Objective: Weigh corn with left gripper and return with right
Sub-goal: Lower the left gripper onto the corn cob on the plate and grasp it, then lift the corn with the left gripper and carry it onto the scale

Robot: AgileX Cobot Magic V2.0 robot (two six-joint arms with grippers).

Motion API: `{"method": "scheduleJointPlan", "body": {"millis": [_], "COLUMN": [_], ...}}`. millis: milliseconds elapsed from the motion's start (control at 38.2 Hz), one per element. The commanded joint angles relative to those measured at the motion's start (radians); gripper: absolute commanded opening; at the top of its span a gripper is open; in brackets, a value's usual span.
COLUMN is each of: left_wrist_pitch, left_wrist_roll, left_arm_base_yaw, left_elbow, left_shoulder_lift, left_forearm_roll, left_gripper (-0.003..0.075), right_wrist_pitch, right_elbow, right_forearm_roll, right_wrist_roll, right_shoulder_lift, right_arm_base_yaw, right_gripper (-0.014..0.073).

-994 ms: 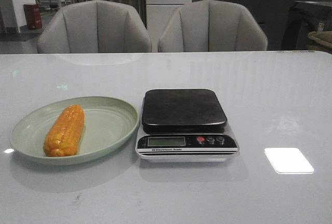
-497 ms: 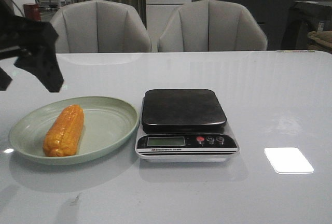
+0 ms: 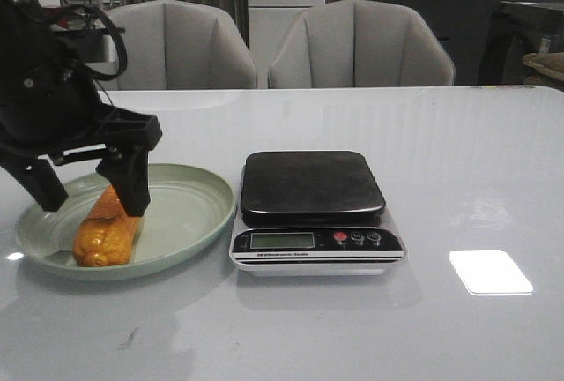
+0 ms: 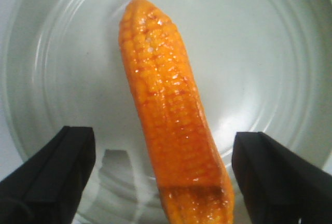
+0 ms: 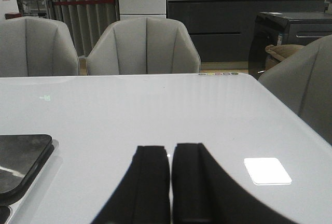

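Left gripper (image 3: 92, 197): jaws spread wide, holding nothing, one finger at 3 and one at 9 o'clock of the corn (image 3: 107, 227), clear of it. Corn lies in the pale green plate (image 3: 189, 209). Scale (image 3: 314, 212) sits at the plate's 3 o'clock, just beside it. Right gripper (image 5: 170, 182): fingers part open, empty, over bare table (image 3: 458, 160).
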Motion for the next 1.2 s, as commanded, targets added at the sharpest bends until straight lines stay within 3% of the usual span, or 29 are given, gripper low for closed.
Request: {"method": "scheduleJointPlan", "body": {"millis": [0,131,314,392,628,811,994,1099,1177], "left_wrist_pitch": [0.031,0.048,0.043,0.055,0.025,-0.069,-0.119,-0.116,-0.111], "left_wrist_roll": [-0.012,-0.002,0.172,0.191,0.189,0.189,0.191,0.191,0.191], "left_arm_base_yaw": [-0.005,-0.005,-0.017,-0.036,-0.083,-0.126,-0.175,-0.195,-0.206], "left_elbow": [-0.034,-0.034,-0.080,-0.135,-0.276,-0.296,-0.302,-0.325,-0.346], "left_shoulder_lift": [-0.002,0.031,0.033,0.033,0.033,0.047,0.101,0.142,0.167], "left_forearm_roll": [-0.016,-0.049,-0.232,-0.237,-0.255,-0.405,-0.432,-0.436,-0.436], "left_gripper": [0.0564,0.0480,0.0094,0.0144,0.0113,0.0113,0.0120,0.0164,0.0254], "right_wrist_pitch": [-0.081,-0.081,-0.081,-0.081,-0.081,-0.081,-0.081,-0.081,-0.081], "right_elbow": [0.011,0.011,0.011,0.011,0.011,0.011,0.011,0.011,0.011], "right_forearm_roll": [-0.011,-0.011,-0.011,-0.011,-0.011,-0.011,-0.011,-0.011,-0.011], "right_wrist_roll": [-0.002,-0.002,-0.002,-0.002,-0.002,-0.002,-0.002,-0.002,-0.002], "right_shoulder_lift": [-0.019,-0.019,-0.019,-0.019,-0.019,-0.019,-0.019,-0.019,-0.019], "right_arm_base_yaw": [-0.004,-0.004,-0.004,-0.004,-0.004,-0.004,-0.004,-0.004,-0.004], "right_gripper": [0.0190,0.0190,0.0190,0.0190,0.0190,0.0190,0.0190,0.0190,0.0190]}}
